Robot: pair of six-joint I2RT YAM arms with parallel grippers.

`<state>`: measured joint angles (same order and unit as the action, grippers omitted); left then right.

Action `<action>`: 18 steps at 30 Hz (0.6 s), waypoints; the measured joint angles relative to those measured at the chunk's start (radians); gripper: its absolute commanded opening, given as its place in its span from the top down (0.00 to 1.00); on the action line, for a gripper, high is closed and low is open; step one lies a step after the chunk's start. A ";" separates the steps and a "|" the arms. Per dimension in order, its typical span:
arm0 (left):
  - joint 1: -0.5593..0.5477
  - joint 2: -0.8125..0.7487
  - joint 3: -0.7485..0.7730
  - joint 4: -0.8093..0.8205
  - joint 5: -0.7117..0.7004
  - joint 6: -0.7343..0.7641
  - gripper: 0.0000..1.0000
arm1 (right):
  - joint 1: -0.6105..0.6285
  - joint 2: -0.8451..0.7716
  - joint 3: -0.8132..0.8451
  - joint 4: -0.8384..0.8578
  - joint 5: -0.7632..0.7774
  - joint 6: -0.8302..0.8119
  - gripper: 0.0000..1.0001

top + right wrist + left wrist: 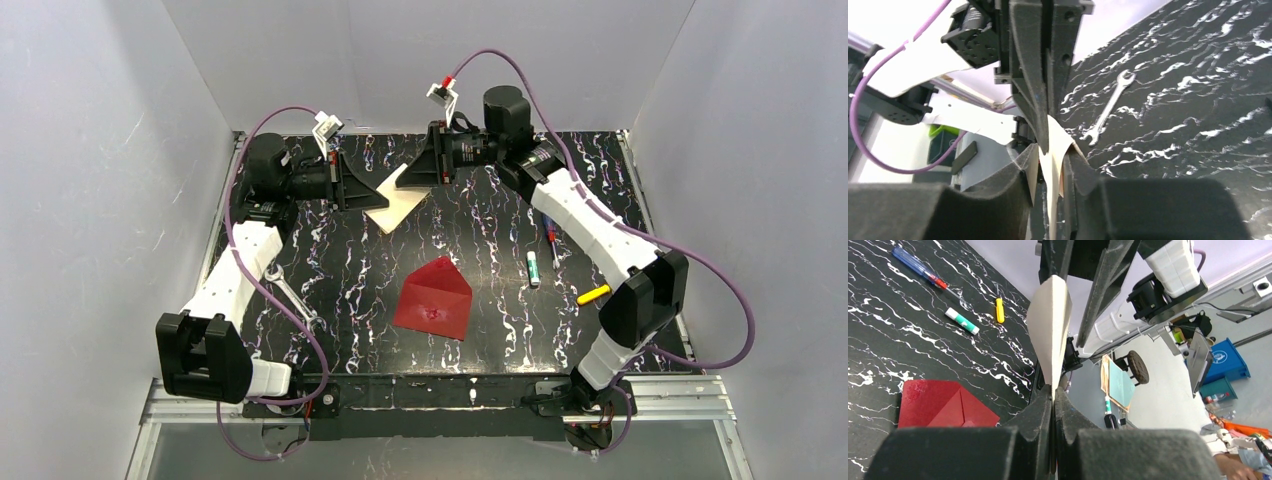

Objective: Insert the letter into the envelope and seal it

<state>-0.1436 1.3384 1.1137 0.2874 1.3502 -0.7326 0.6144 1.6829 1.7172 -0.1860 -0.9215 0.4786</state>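
The cream letter (395,208) hangs in the air at the back of the table between both grippers. My left gripper (358,195) is shut on one edge of it; in the left wrist view its jaws (1053,392) pinch the sheet (1048,325), which stands upright. My right gripper (412,178) is at the opposite edge. In the right wrist view its jaws (1050,165) stand slightly apart with the bowed letter (1054,150) between them. The red envelope (433,298) lies flat mid-table with its flap open, and also shows in the left wrist view (933,402).
A wrench (290,290) lies on the left of the black marbled table. On the right lie a screwdriver (550,238), a white and green stick (533,268) and a yellow piece (593,294). White walls enclose the table on three sides.
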 measured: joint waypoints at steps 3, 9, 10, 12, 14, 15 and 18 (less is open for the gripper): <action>-0.001 0.000 0.001 -0.003 -0.027 -0.012 1.00 | -0.008 -0.031 -0.052 0.044 0.073 0.037 0.35; -0.002 -0.010 0.014 -0.006 -0.129 -0.074 1.00 | -0.024 -0.249 -0.301 0.205 0.356 0.126 0.05; -0.003 -0.014 0.017 -0.005 -0.148 -0.086 1.00 | -0.025 -0.291 -0.349 0.245 0.393 0.151 0.04; -0.003 -0.027 0.029 -0.004 -0.199 -0.121 1.00 | -0.026 -0.369 -0.451 0.356 0.467 0.235 0.03; -0.003 -0.043 0.045 0.000 -0.251 -0.159 1.00 | -0.026 -0.394 -0.515 0.486 0.501 0.334 0.04; -0.003 -0.052 0.052 0.005 -0.276 -0.179 1.00 | -0.025 -0.385 -0.526 0.541 0.505 0.383 0.05; -0.004 -0.079 0.066 0.027 -0.350 -0.240 1.00 | -0.023 -0.316 -0.531 0.696 0.496 0.520 0.09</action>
<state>-0.1474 1.2598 1.1793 0.3145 1.0000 -0.9730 0.5915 1.3670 1.1866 0.5098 -0.4252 0.9985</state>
